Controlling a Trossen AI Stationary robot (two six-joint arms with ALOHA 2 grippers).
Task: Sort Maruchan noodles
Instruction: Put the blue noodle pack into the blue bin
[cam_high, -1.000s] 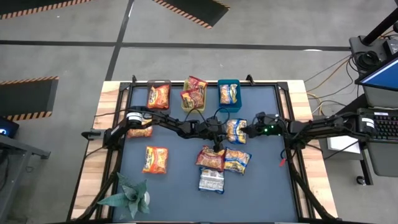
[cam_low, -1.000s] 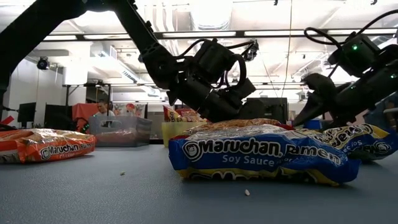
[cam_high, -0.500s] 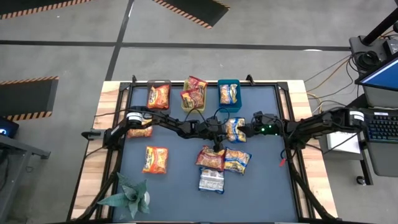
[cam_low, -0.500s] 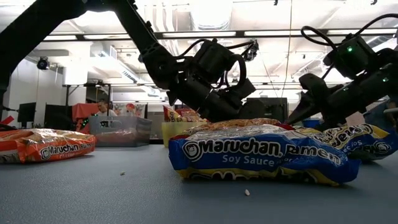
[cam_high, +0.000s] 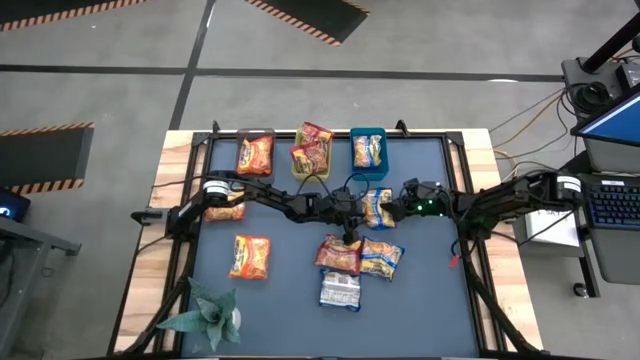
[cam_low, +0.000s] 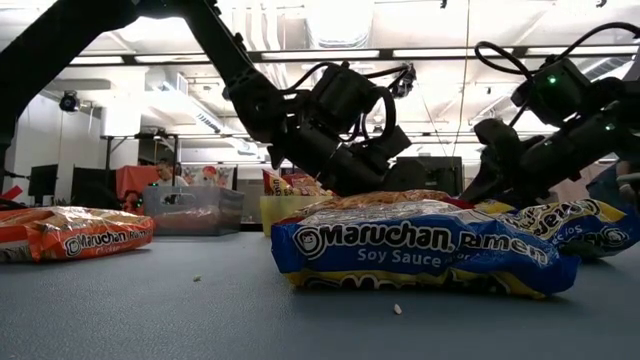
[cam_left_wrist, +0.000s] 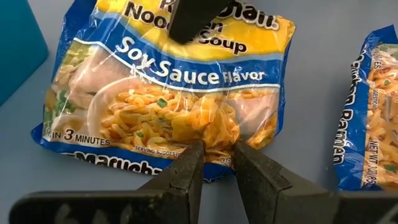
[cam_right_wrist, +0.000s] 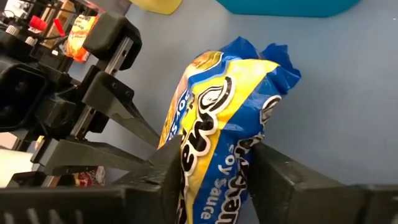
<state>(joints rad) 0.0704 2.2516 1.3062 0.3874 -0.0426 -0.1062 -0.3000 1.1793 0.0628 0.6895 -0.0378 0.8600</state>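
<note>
A blue-and-yellow Maruchan packet (cam_high: 378, 208) sits mid-table between my two grippers. My left gripper (cam_high: 357, 207) comes from the table's left and is shut on the packet's left edge. My right gripper (cam_high: 393, 208) comes from the right and is closing on its opposite end. Loose packets lie flat on the mat: two orange (cam_high: 250, 256) (cam_high: 225, 208), one red (cam_high: 338, 254), another blue-and-yellow (cam_high: 381, 258) and a silvery-white one (cam_high: 340, 290). My left gripper pinches the packet's edge (cam_left_wrist: 214, 146) nearest that arm between its two fingers (cam_left_wrist: 186, 168), slanting down from the table's left. The wrapper puckers at the pinch. My right gripper has the packet's opposite end (cam_right_wrist: 217, 155) between its two fingers (cam_right_wrist: 168, 174), coming from the table's right, slanting down. The packet stands tilted and buckled (cam_right_wrist: 273, 65) above the fingers; its underside is hidden.
Three bins stand along the far edge: a clear grey one (cam_high: 256, 133) with an orange packet, a yellow one (cam_high: 300, 165) with red packets, a blue one (cam_high: 367, 131) with a blue-and-yellow packet. A green plant (cam_high: 205, 315) stands at the near left corner.
My right gripper has edged toward the table's left onto the blue-and-yellow packet. In the low view its fingers have drawn together on the packet. My left gripper has kept its pinch.
</note>
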